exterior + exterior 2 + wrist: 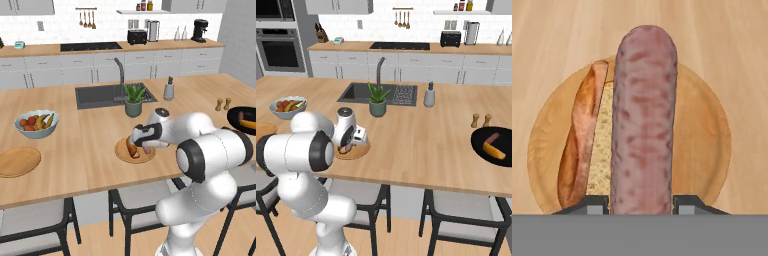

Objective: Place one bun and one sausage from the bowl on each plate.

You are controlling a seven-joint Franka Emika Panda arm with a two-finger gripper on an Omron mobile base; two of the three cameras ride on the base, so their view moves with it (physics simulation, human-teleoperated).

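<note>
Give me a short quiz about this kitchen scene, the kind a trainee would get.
1. True or false: the hand grips a sausage above a wooden plate.
2. What already lies on that plate? A) a banana B) a bun C) a fork
3. What is left in the black bowl on the right of the counter?

Key: 1. True. 2. B. 3. One bun and one sausage, side by side. The other wooden plate, near the fruit bowl, has no food on it yet.

white tiled wall (pixel 60 22), grey cabinets (pixel 75 70), wooden island counter (pixel 85 145), dark stools (pixel 35 220)
</note>
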